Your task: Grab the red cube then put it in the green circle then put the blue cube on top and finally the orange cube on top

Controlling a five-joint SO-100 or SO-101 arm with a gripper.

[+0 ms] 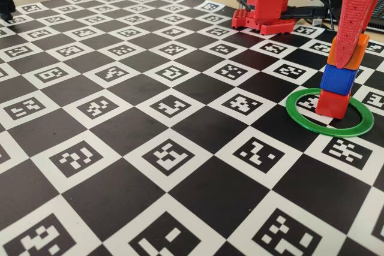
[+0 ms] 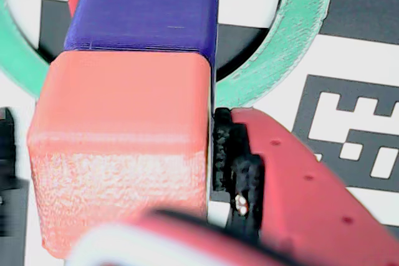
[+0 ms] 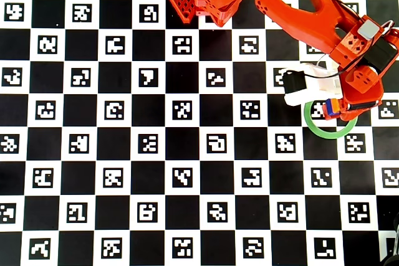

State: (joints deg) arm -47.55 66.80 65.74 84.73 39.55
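Checkerboard marker table (image 1: 120,148); red gripper (image 1: 347,58) open around matte orange cube (image 1: 351,52), directly above blue plastic cube (image 1: 339,80), slightly askew.

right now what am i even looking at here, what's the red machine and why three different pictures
It is a small red robot arm on a checkered board printed with code squares. One picture is taken from the side, one from straight above, and the close-up from a camera riding on the arm. On the board lies a green ring. Inside it stand three cubes in a stack: the red cube at the bottom, the blue cube on it, the orange cube on top. The arm's fingers are open around the orange cube.
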